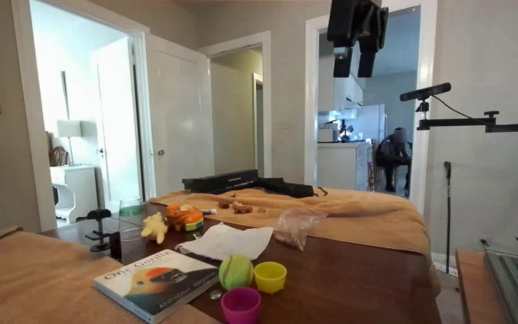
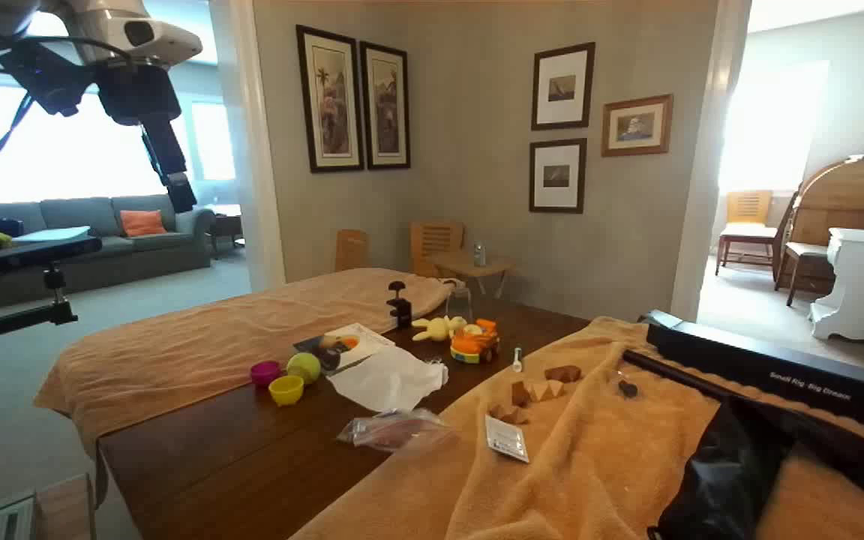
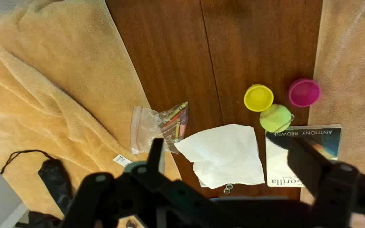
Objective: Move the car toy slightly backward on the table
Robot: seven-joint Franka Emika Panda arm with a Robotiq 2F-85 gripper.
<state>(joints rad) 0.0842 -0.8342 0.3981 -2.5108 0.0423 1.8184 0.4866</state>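
The car toy is a small orange and yellow vehicle. It stands on the dark brown wooden top of the table, near the edge of the tan towel. It also shows in an exterior view with dark wheels, beside the yellow plush toy. In the wrist view it does not show; the gripper body covers the lower part of that picture. My gripper is high above the table, well apart from the car toy. In the wrist view its fingers are wide apart with nothing between them.
Around the car toy are the yellow plush toy, a black clamp, a glass and white paper. Further off are a book, tennis ball, yellow cup, pink cup and crayon bag.
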